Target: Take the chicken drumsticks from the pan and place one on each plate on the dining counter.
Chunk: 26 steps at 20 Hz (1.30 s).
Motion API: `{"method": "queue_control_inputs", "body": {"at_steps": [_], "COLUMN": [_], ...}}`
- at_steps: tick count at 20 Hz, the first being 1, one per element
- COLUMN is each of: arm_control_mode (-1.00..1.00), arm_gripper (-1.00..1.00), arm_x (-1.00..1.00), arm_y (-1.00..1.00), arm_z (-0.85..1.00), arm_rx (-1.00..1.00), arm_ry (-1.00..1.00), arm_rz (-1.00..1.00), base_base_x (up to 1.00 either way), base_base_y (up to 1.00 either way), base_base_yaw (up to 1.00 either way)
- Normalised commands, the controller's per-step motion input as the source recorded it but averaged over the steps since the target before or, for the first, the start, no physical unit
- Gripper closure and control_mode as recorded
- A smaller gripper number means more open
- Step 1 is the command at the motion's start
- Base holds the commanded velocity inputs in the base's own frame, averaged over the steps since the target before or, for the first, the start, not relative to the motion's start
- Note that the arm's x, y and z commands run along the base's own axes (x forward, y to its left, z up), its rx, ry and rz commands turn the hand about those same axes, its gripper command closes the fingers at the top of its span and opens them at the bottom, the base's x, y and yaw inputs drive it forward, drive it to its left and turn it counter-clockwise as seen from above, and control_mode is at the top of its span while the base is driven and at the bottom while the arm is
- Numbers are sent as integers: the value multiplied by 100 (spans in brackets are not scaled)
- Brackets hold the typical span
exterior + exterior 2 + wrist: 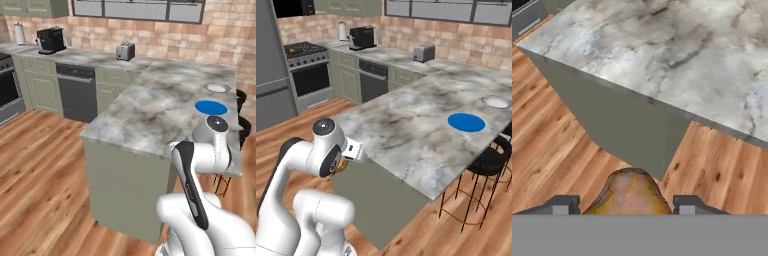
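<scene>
One drumstick (631, 194) is sitting clamped in my gripper (624, 205).
I am holding it above the wooden floor (557, 150), beside the dining counter (677, 55).

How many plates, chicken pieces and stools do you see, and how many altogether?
Plates: 2, the blue plate and the white plate
Chicken drumsticks: 1, the drumstick between the gripper fingers
Stools: 2, the near stool and the far stool
Total: 5

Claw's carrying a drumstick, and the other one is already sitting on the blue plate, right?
Not quite. The claw does carry a drumstick, but the blue plate is bare, as the right base view shows.
</scene>
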Motion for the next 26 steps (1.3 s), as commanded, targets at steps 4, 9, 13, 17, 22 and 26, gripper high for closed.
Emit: {"method": "queue_control_inputs", "body": {"at_steps": [4,9,13,17,22,26], "arm_control_mode": [100,100,100,100,100,100], "arm_gripper": [100,100,100,100,100,100], "arm_x": [0,0,0,0,0,0], "arm_y": [0,0,0,0,0,0], "arm_z": [0,0,0,0,0,0], "arm_rx": [0,0,0,0,0,0], "arm_ry": [0,0,0,0,0,0], "arm_rz": [0,0,0,0,0,0], "base_base_x": [-10,0,6,24,57,56], "base_base_y": [-100,-100,-100,-100,-86,-97], "base_base_yaw": [10,9,8,9,25,32]}}
